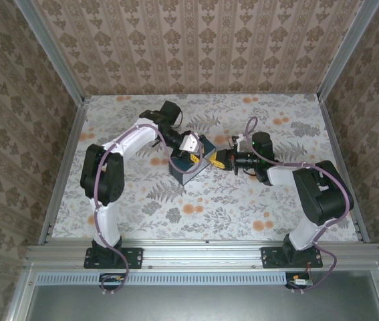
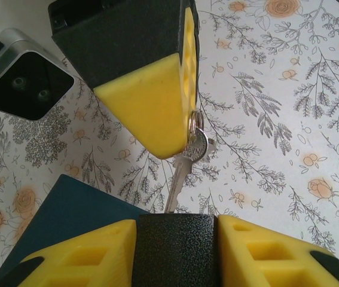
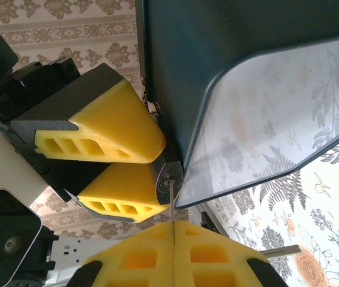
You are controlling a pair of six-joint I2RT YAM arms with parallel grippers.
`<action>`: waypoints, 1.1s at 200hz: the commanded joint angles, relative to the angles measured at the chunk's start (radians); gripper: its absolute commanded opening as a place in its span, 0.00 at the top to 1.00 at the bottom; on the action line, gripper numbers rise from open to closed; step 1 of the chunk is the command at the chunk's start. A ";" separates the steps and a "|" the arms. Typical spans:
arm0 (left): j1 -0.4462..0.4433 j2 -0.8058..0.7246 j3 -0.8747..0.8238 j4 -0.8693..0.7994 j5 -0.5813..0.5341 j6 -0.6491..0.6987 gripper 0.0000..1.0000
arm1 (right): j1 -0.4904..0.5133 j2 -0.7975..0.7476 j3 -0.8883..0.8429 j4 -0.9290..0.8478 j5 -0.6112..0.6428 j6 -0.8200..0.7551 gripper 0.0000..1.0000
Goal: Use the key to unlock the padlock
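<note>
The key (image 2: 183, 170) is held between the two grippers, close to the dark blue box (image 2: 79, 206). In the left wrist view its long axis runs nearly upright in the picture, slightly tilted. The head, with a split ring (image 2: 193, 122) through it, sits at the tip of the right gripper (image 2: 178, 148), whose fingers are clenched on it. The blade points down toward the left gripper (image 2: 176, 230). That gripper's yellow fingers are clamped on a black grainy block (image 2: 176, 248); I cannot tell whether this block is the padlock. The right wrist view shows the key edge-on, a thin line rising from the seam of the pressed-together right fingers. It ends at a small grey metal piece (image 3: 169, 176) by the left fingertips, against the box's corner. From the top view both grippers meet at the box mid-table (image 1: 256, 200), with the key too small to make out.
</note>
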 commanded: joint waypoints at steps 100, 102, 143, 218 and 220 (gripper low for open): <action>0.009 0.031 0.024 -0.111 -0.028 0.024 0.55 | -0.015 0.083 0.057 0.053 -0.073 -0.063 1.00; 0.009 0.032 0.027 -0.115 -0.030 0.025 0.54 | -0.015 0.083 0.057 0.053 -0.073 -0.064 1.00; 0.008 0.048 0.100 -0.198 -0.038 0.027 0.49 | -0.015 0.070 0.061 0.007 -0.062 -0.094 1.00; 0.009 0.076 0.173 -0.272 -0.043 0.030 0.43 | -0.015 0.043 0.074 -0.055 -0.065 -0.133 1.00; 0.009 0.077 0.175 -0.272 -0.044 0.029 0.43 | -0.015 0.041 0.074 -0.057 -0.065 -0.134 1.00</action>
